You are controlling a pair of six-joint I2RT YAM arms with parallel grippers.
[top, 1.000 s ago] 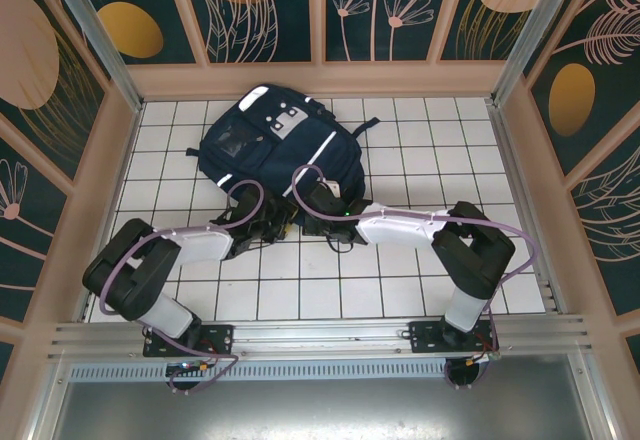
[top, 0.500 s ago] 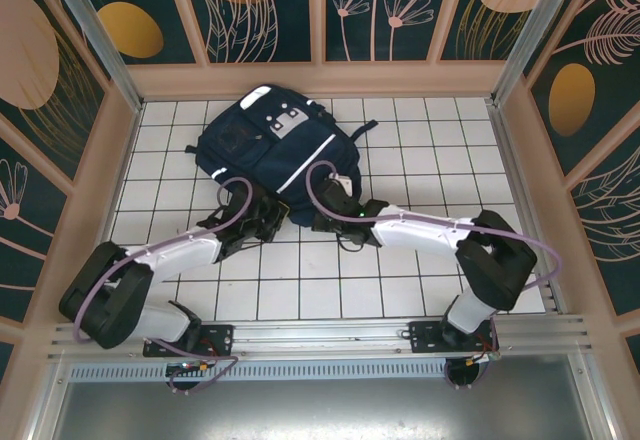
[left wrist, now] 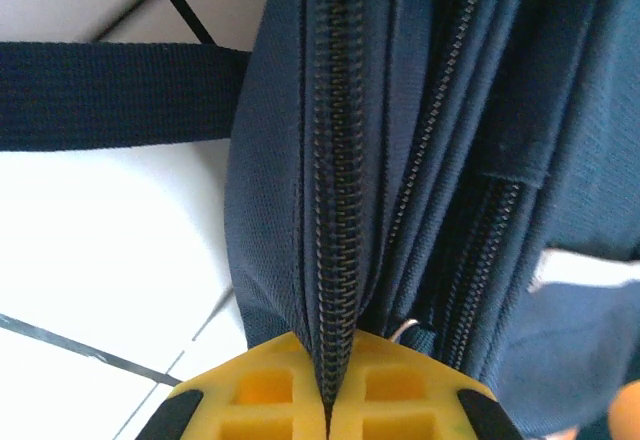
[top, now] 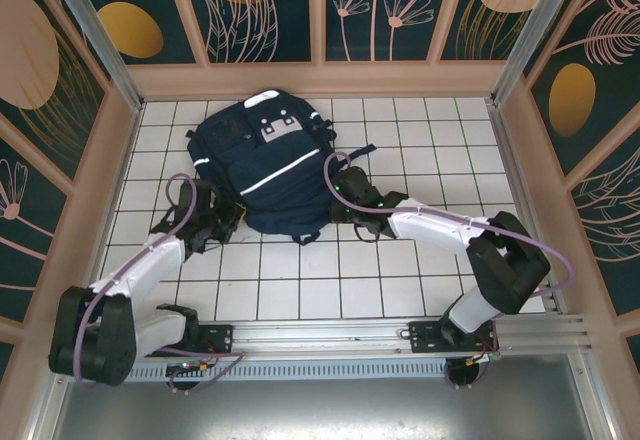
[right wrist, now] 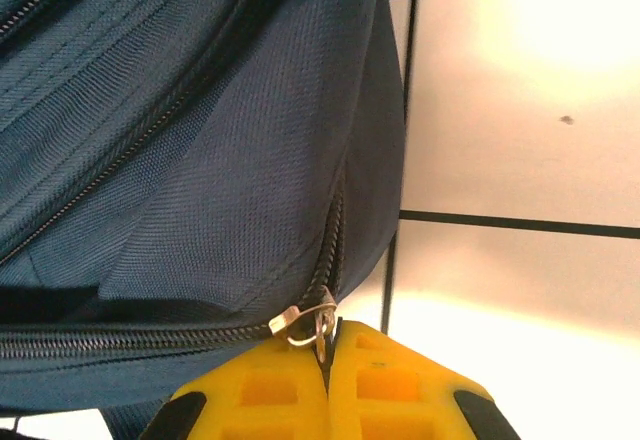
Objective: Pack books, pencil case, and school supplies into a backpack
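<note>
The tabletop [top: 420,290] is laid in white square tiles with thin dark grout lines. Dark teal wall panels [top: 270,10] painted with peach flowers, leaves and gold ovals close in its far, left and right edges, set in pale peach frames [top: 320,78]. Slanting metal posts [top: 92,30] stand at both far corners. A ribbed aluminium rail [top: 320,335] runs along the near edge, with grey sheet metal [top: 320,410] beyond it. Bright glare washes the tiles in both wrist views.

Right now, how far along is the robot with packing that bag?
Apparently done: the zipper track looks closed along this side of the backpack; what is inside is hidden. In hand: the right gripper pinches the metal zipper pull, while the left gripper clamps the seam on the other side. Left: probably finishing the zip, then letting go.
</note>
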